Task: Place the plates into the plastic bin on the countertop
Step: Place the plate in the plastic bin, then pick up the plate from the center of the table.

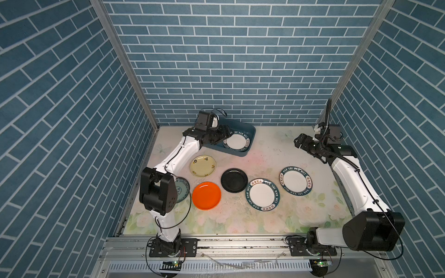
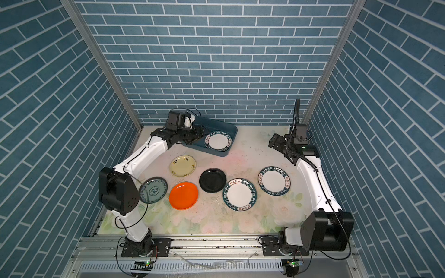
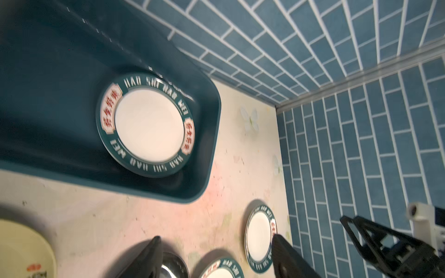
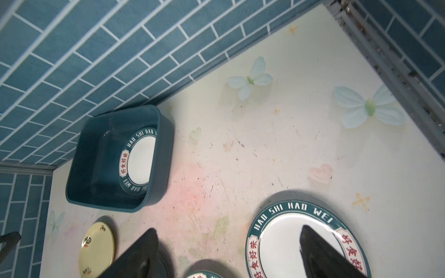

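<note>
Against the back wall: bin, set askew on the countertop.
Binned plate: white with a lettered rim, face up, at the end away from my left arm. I cannot tell whether it lies flat or slightly propped.
Left gripper: over the bin's other half, jaws parted, nothing between them. In both top views the tips are just beside the binned plate's edge; in the wrist view they are clear of it.
Right gripper: above bare countertop near the right wall, jaws parted, empty.
Plates outside the bin: six, all flat, face up, none stacked.
- yellow plate: nearest the bin.
- black plate: mid-counter.
- orange plate: just beside the black plate.
- teal plate: partly behind my left elbow.
- white plates: lettered rims, towards my right arm.
Count, as I judge it: one of seven in.
Handling, my estimate: stiff, fairly light, glossy and slick. They are likely to chip if dropped onto one another.
Hold, my call: pinch the raised rim on the side facing the arm, with one finger worked under the lip and the other on top. Each plate lies flat, so no edge stands free.
</note>
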